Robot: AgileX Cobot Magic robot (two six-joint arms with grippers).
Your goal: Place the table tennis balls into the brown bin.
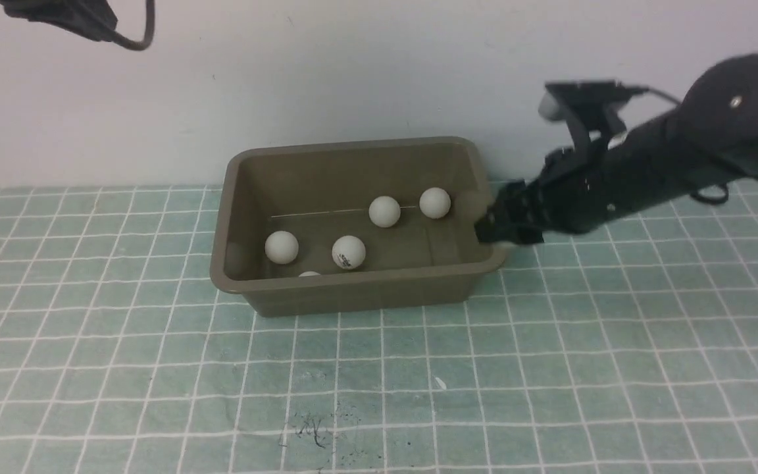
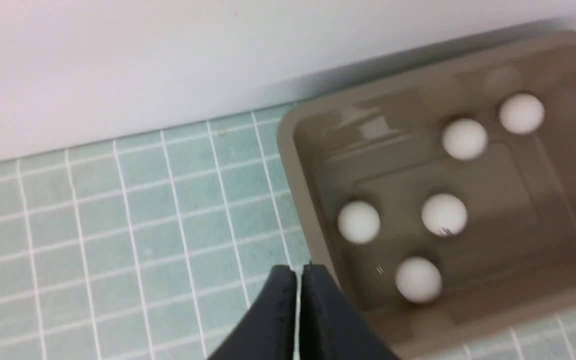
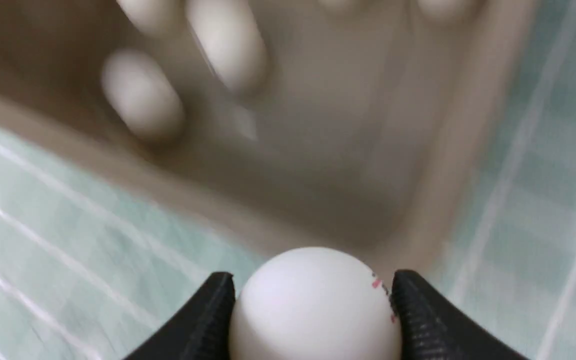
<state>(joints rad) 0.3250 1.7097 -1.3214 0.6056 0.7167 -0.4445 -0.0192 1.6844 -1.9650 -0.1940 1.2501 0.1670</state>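
One ball (image 3: 313, 310) is pinched by the right gripper (image 3: 312, 281) at the right rim of the bin (image 1: 353, 289). Five balls (image 1: 385, 211) are seen inside it. The left gripper (image 2: 298, 276) is pressed together, empty.

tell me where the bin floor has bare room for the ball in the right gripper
Bare floor along the brown bin's right wall, beside the marked ball, and in its far-left corner. The near-left corner is crowded: three balls cluster there.

Matte black right arm (image 1: 655, 164), silver screw (image 1: 736, 101) on rounded joint, black cable (image 1: 662, 94), ribbed fingertips (image 3: 415, 315)
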